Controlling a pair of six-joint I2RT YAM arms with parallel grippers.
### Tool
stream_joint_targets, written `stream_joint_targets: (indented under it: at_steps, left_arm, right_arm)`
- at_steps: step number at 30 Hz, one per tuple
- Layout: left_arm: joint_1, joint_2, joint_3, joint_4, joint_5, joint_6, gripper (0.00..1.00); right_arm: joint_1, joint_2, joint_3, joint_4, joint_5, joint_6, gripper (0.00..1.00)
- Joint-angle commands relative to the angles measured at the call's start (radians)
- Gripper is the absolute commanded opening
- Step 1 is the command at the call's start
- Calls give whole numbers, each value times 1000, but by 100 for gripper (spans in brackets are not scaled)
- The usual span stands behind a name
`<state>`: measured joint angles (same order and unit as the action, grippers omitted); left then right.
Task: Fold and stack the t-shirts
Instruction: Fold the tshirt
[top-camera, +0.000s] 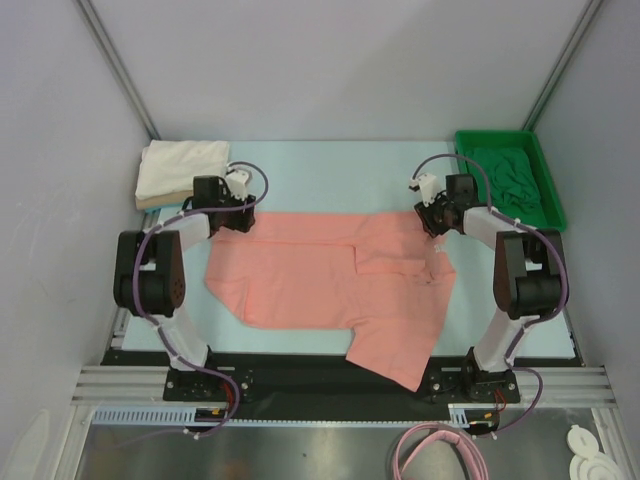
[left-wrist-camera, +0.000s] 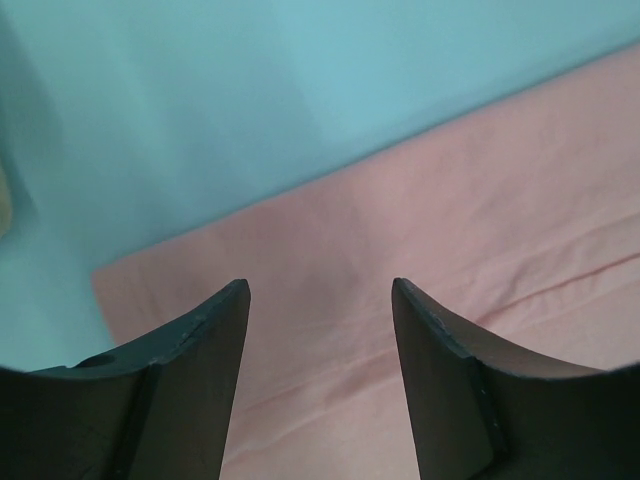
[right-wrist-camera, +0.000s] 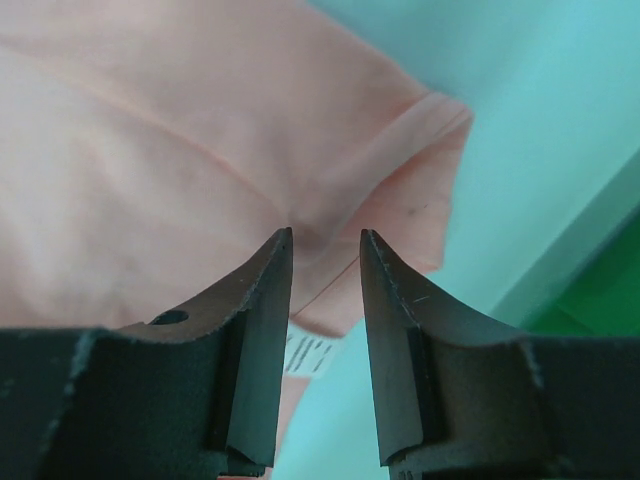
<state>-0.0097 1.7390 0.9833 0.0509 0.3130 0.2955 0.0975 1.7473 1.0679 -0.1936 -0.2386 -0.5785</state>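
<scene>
A salmon-pink t-shirt (top-camera: 330, 285) lies spread across the middle of the table, with one part hanging over the near edge. My left gripper (top-camera: 238, 215) is open and empty over the shirt's far left corner; in the left wrist view (left-wrist-camera: 320, 290) the pink cloth (left-wrist-camera: 450, 230) lies under the wide-apart fingers. My right gripper (top-camera: 432, 222) is over the shirt's far right corner. In the right wrist view (right-wrist-camera: 326, 235) its jaws stand a narrow gap apart, open over a sleeve hem (right-wrist-camera: 420, 170), with the white label (right-wrist-camera: 308, 353) below. Folded white and tan shirts (top-camera: 180, 170) lie at the back left.
A bright green plastic tray (top-camera: 552, 205) stands at the back right with a dark green shirt (top-camera: 510, 180) crumpled in it. The pale blue mat (top-camera: 330, 170) shows behind the pink shirt. Grey walls close in the left, right and far sides.
</scene>
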Motion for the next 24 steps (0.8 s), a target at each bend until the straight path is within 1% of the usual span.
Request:
stream_joint_targets:
  at_steps: [1,2,6,10,14,20,24]
  left_arm:
    - [7,92,136,-184,-20,-39,64]
    - [7,131,182,-222,-26,-51,64]
    - [7,204,277,-304,-29,-67,64]
    - [7,266,365,-370,-14,-82,64]
    - [7,333,501,-443,-15,-101,63]
    - [7,430,671,-497,-29,-122,63]
    - [7,465,733,-513,-26,-134,63]
  right_arm:
    - [-28,70,81,54,-34,-18,38]
    - [-38,108,95,52,-31,-20,38]
    - [-45,187,179,42,-12,-27,37]
    - [-53,234,243,16,16,-23,37]
    - [-67,284,319,-7,42,-17,36]
    - [-73,339,386,-12,65,-21,36]
    - [-74,351,400,-15,65,-20,36]
